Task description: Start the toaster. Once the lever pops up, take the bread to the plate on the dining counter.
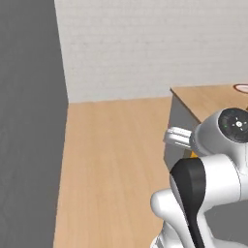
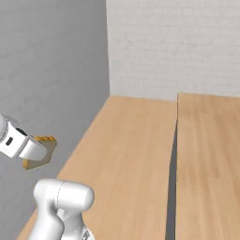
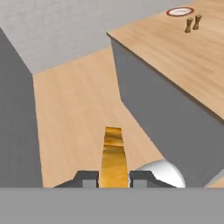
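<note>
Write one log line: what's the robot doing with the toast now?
gripper: shut on square tan bread slice | carrying above floor | red-rimmed round plate: far, on light-wood dining counter | bread not yet placed

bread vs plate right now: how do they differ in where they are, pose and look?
1. The bread is held in the gripper above the floor; the plate rests on the dining counter.
2. The bread stands edge-on between the fingers; the plate lies flat.
3. The bread is golden-brown and straight-edged; the plate is round, red-rimmed with a pale centre.
Both are thin and flat.

The dining counter (image 1: 213, 99) carries the plate (image 1: 241, 88) at its far edge.
</note>
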Robot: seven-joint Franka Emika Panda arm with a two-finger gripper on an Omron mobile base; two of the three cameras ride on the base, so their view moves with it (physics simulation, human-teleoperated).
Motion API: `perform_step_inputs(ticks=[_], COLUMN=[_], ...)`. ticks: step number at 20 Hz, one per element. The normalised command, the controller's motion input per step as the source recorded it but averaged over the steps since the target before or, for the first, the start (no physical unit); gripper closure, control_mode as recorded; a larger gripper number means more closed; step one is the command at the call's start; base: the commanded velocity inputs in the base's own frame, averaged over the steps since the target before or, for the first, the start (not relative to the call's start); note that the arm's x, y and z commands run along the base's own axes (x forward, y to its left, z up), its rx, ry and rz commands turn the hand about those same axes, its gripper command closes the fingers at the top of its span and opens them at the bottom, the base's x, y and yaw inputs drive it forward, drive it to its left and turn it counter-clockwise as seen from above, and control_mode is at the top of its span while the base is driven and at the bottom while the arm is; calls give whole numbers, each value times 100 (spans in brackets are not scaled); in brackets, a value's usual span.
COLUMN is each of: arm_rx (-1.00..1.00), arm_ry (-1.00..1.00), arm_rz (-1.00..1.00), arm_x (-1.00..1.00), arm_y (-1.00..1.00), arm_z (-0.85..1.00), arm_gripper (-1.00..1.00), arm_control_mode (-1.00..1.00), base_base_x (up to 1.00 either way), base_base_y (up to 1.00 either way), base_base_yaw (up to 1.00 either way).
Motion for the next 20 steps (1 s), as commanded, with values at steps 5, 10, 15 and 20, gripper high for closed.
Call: perform_step_inputs(ticks=[5,10,15,20], arm_rx=[0,0,0,0], arm_ry=[0,0,0,0], arm_rz=[0,0,0,0], arm_x=[0,0,0,0], arm_y=[0,0,0,0], arm_z=[0,0,0,0], arm_gripper=[100,100,100,100], arm_control_mode=[100,100,100,100], base_base_x=[100,100,100,100], base_base_y=[70,64,61,65], base_base_yaw=[-49,-52,-52,-51])
